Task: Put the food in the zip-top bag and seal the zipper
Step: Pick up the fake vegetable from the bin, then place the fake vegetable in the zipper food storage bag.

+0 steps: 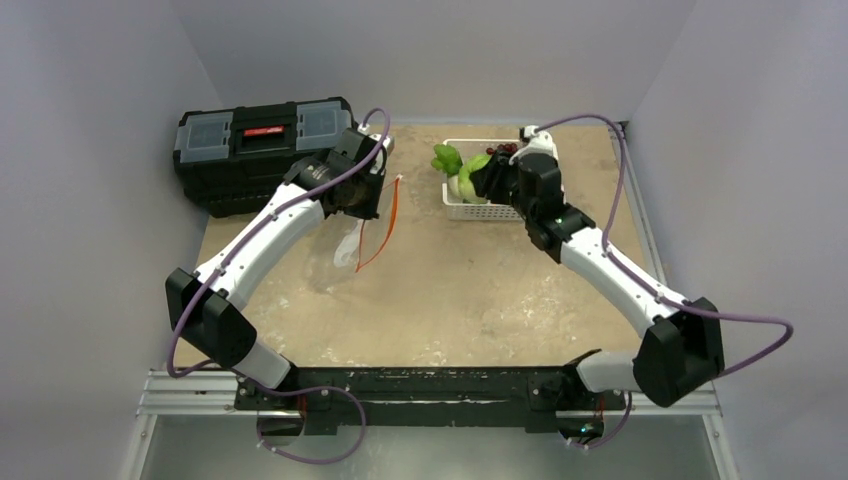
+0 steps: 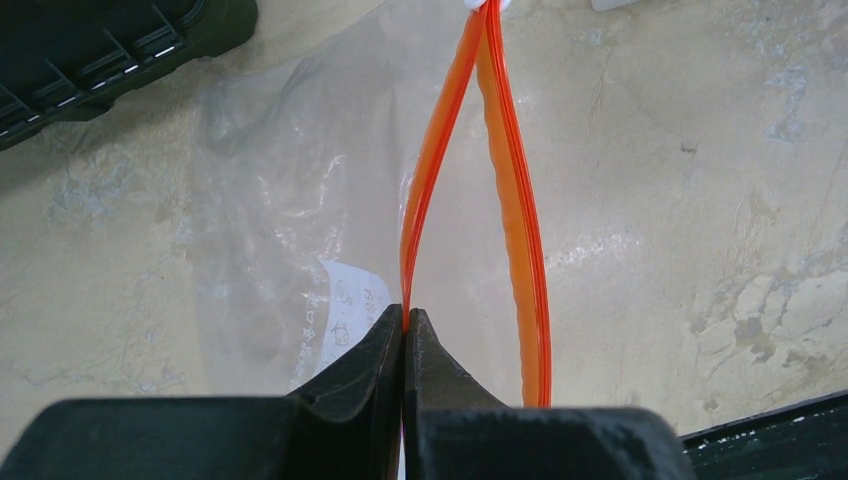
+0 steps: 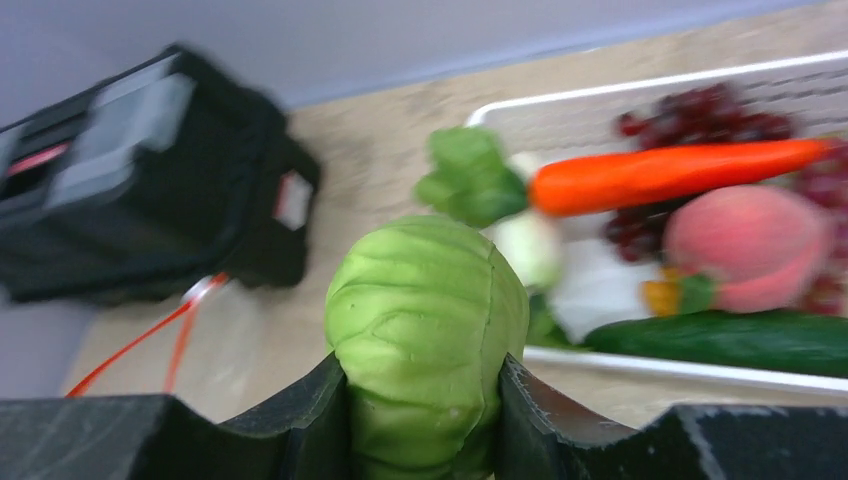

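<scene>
Right gripper (image 3: 420,368), half closed, clasps the green cabbage (image 3: 425,300) by the white basket (image 3: 620,95), while left gripper (image 2: 405,322), pinched on one zipper (image 2: 515,220) lip, holds the zip-top bag (image 2: 280,200) barely agape, so the cabbage may snag

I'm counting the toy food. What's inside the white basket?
An orange carrot, dark red grapes, a pink round piece and a dark green cucumber lie in the white basket. The green cabbage in front covers one corner, and anything under the pile is hidden.
</scene>
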Controlling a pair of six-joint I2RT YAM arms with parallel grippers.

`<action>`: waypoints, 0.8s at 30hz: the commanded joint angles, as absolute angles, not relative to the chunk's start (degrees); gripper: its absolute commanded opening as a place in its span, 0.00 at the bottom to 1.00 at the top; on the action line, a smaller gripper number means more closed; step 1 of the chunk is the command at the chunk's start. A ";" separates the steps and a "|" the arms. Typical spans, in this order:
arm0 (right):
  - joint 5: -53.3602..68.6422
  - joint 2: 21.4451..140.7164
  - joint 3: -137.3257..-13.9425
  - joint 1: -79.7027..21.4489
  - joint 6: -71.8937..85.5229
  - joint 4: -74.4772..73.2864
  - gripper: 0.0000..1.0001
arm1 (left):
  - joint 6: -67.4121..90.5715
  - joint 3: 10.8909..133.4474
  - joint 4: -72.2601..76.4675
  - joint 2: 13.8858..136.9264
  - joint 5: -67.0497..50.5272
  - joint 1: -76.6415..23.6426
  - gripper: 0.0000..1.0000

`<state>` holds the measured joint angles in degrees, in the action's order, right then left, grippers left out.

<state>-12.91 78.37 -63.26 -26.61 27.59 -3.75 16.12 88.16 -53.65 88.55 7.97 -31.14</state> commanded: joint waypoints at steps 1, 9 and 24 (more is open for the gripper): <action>15.80 73.71 -53.10 -26.89 34.53 17.11 0.03 | 17.57 88.09 -51.98 87.41 6.76 -30.68 0.00; 31.16 75.61 -47.30 -31.31 52.27 38.83 0.00 | 18.01 87.36 -51.24 86.31 6.38 -30.65 0.00; 22.21 87.78 -44.02 -39.04 65.72 52.92 0.01 | 20.31 79.67 -41.42 77.11 5.10 -30.59 0.00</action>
<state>26.37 85.32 -45.01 -37.76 61.52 46.83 18.44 81.54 -47.57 80.29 7.31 -30.72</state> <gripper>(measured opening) 0.447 0.006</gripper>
